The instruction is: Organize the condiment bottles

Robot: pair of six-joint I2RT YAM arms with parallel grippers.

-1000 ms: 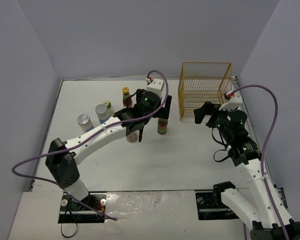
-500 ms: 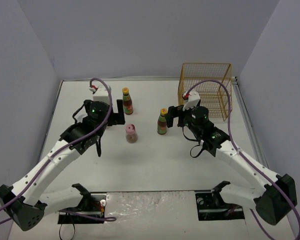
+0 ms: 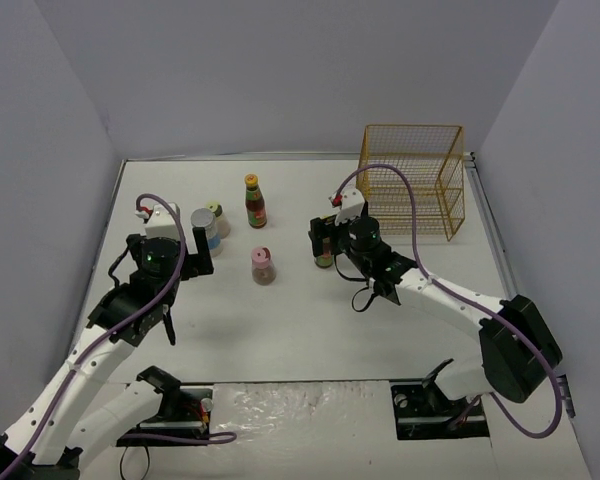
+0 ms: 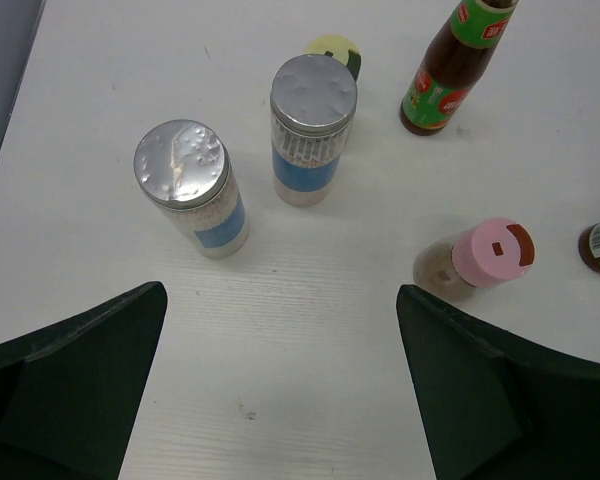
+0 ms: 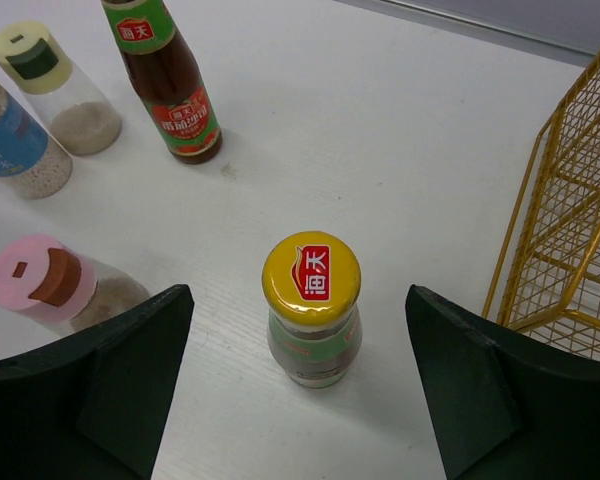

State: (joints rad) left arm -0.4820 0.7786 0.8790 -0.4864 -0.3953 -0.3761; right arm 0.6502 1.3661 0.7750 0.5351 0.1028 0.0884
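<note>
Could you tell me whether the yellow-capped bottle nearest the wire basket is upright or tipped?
Upright: the yellow-capped bottle stands on its base, cap facing up, ungripped by the open right end effector.

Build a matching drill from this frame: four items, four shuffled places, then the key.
Things
1. small pink-capped clear bottle
2. tall dark yellow-capped sauce bottle with a red logo on its cap
3. yellow wire basket
4. small yellow-green-capped bottle

Places
A. far right corner of the table
B. just behind a stout silver-lidded blue-label jar
C. lined up between the open fingers of the right gripper
D. standing apart from the others, mid-table

Pairs: 1-D, 2-C, 3-A, 4-B
</note>
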